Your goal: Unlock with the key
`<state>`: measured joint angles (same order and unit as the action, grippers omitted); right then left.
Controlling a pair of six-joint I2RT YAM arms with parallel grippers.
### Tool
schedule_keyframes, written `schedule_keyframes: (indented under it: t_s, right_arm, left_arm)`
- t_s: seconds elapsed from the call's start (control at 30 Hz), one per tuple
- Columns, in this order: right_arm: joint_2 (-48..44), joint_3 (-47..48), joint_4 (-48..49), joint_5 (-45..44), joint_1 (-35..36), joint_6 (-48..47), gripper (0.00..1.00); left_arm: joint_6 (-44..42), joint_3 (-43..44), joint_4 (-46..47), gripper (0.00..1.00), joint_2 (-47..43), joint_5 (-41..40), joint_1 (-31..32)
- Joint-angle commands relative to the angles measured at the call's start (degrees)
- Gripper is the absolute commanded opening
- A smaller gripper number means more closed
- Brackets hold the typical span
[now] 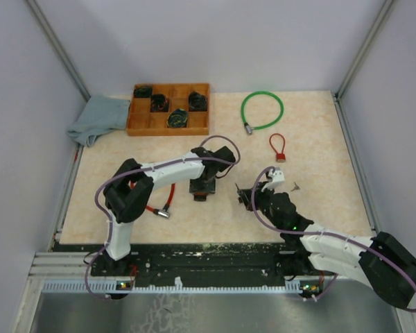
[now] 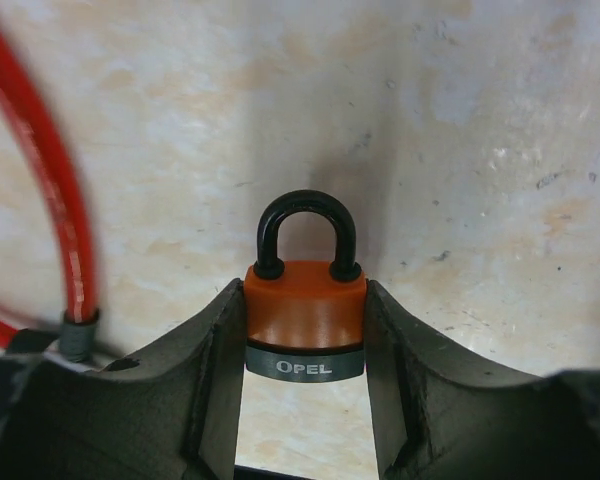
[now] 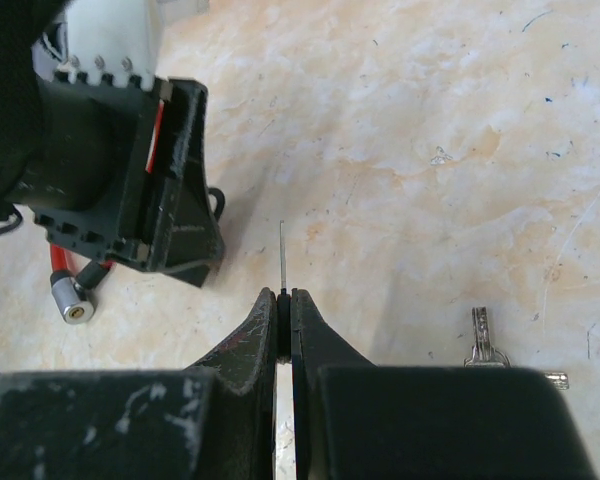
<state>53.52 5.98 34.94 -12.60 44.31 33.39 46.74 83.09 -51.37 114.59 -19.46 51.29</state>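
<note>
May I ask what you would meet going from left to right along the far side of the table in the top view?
cloth → tray → green cable

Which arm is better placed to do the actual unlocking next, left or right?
Right. The right gripper is shut on a thin blade, apparently the key, and sits close beside the left gripper. The left gripper presses against both sides of the padlock, so it better suits steadying the lock.
</note>
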Motion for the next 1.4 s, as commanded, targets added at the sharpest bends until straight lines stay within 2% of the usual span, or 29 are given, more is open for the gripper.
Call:
schedule_keyframes:
  t_s: [0.0, 0.2, 0.27, 0.33, 0.57, 0.7, 0.77, 0.9, 1.07, 1.2, 1.37]
  right_arm:
    - [-0.4, 0.5, 2.4, 0.0, -0.5, -1.0, 0.00]
    - [-0.3, 0.7, 2.2, 0.0, -0.5, -0.9, 0.00]
    - [-0.1, 0.5, 2.7, 0.1, -0.5, -0.7, 0.00]
    - [0.6, 0.4, 3.9, 0.8, -0.5, -0.3, 0.00]
    - [5.9, 1.1, 11.1, 4.0, 1.0, 1.4, 0.00]
    - [10.0, 1.5, 15.7, 5.3, 2.3, 2.8, 0.00]
    - [11.2, 1.9, 17.3, 5.8, 2.9, 3.0, 0.00]
    - [10.6, 1.6, 18.0, 6.1, 3.1, 2.6, 0.00]
    - [8.4, 1.5, 16.8, 5.2, 3.3, 1.1, 0.00]
    - [9.4, 3.0, 18.4, 8.0, 4.2, 0.6, 0.00]
    - [11.5, 5.0, 20.8, 10.7, 5.4, -0.5, 0.00]
  left_arm:
    - [0.6, 7.5, -10.2, 0.19, -0.5, -12.2, 0.8]
    - [6.0, 14.9, -22.9, 0.18, 3.1, -25.4, 4.2]
    - [8.1, 15.4, -26.3, 0.14, 4.7, -28.2, 4.0]
    - [10.0, 16.7, -28.8, 0.00, 5.8, -28.0, 3.6]
    - [10.8, 17.7, -24.6, 0.00, 1.9, -19.7, 2.4]
    - [9.2, 16.6, -19.4, 0.00, -2.2, -13.9, 0.5]
    - [7.2, 12.9, -13.6, 0.00, -5.5, -9.1, -1.2]
    - [5.8, -0.5, 0.9, 0.00, -15.8, 2.1, -7.4]
    - [4.9, -16.3, 21.5, 0.00, -29.6, 12.9, -11.2]
    - [5.6, -18.1, 23.8, 0.00, -33.6, 13.8, -12.8]
    - [6.2, -18.7, 26.1, 0.00, -33.6, 19.2, -13.0]
